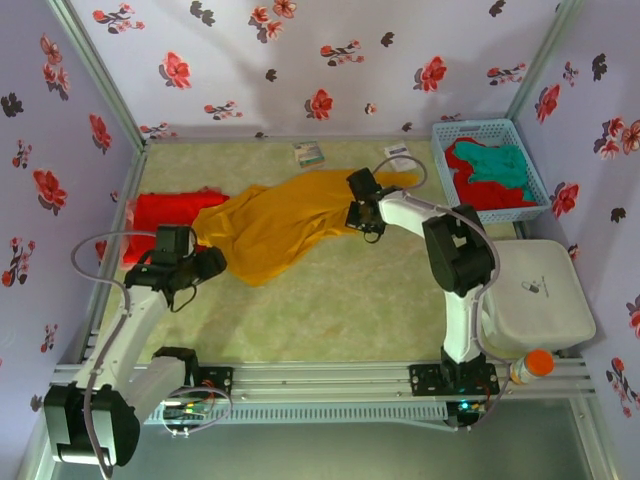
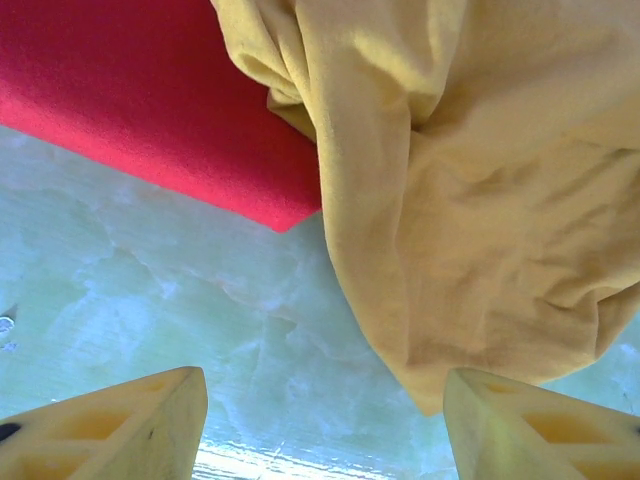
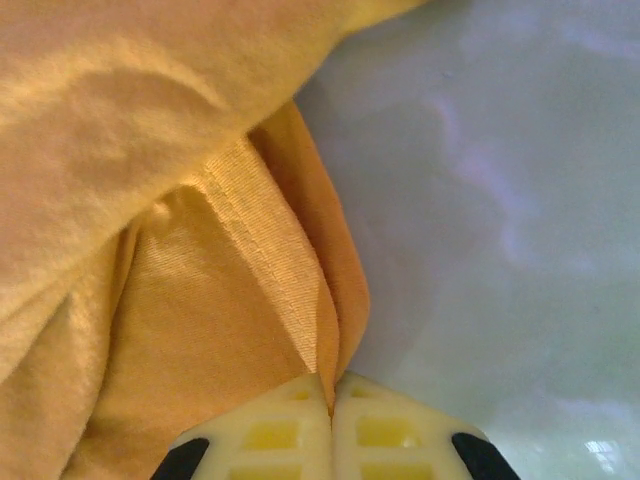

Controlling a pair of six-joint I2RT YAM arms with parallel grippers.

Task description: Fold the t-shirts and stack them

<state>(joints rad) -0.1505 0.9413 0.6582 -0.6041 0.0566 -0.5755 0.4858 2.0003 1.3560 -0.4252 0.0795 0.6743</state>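
Right gripper (image 3: 332, 425) is pressed together, pinching a stitched hem fold of the yellow shirt (image 1: 285, 222). In the right wrist view the cloth comes out right at the fingertips, with pale desk (image 3: 500, 200) beside it. From above, this gripper sits on the far right part of the shirt, its arm reaching in from the right.

Left gripper (image 2: 325, 435) is partly open and holds nothing. Its two yellow fingers (image 2: 130, 425) sit at the lower corners of the left wrist view, with bare desk between them. The near left edge of the yellow shirt lies just ahead of the gap, closer to the right finger; can't tell if it touches. The red shirt (image 2: 150, 100) lies flat beyond, one corner covered by the yellow shirt's edge.

Top view: the yellow shirt is crumpled and stretched diagonally across the middle of the desk, from near left to far right. The red shirt is at the left side of the desk, touching the yellow one. A blue basket (image 1: 475, 127) in the far right corner holds a second red shirt (image 1: 495, 195) with a teal shirt (image 1: 500, 162) on top. A printed card (image 1: 310, 153) and a second card (image 1: 398, 152) lie along the far edge, just beyond the yellow shirt.
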